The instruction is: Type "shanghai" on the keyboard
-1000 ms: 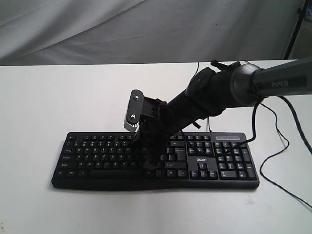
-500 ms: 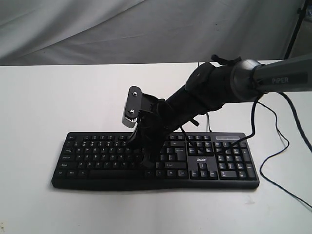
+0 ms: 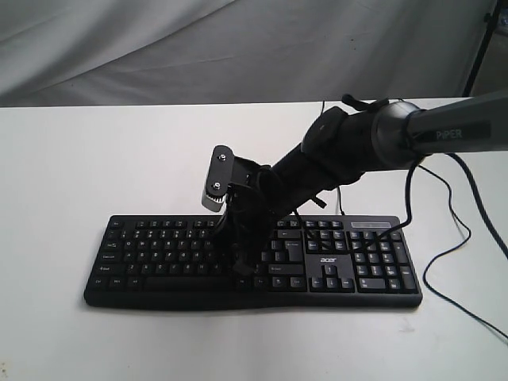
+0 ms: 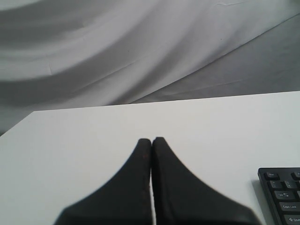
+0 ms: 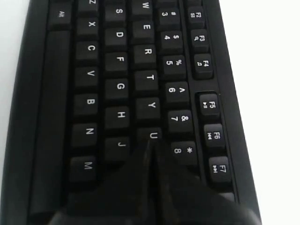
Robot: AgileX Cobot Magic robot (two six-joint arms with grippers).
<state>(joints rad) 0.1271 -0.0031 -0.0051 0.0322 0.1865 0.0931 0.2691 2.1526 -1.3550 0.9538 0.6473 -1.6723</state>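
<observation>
Keyboard (image 3: 159, 255), black with white letters, lay flat on a white table (image 3: 95, 159). The right gripper (image 3: 242, 275) reached down over the keyboard's middle, its jaws pressed together into one narrow point that held nothing. In its wrist view the gripper (image 5: 149, 144) pointed at the U key; contact could not be told. A clean press would likely need the tip centred on one letter and pushed straight down, since neighbouring keys sat close. The left gripper (image 4: 151, 140), likewise pinched closed and empty, hung over bare table beyond the keyboard's end opposite the number pad. A thin black cable (image 3: 425, 278) looped past the number pad end, clear of the letter keys.
</observation>
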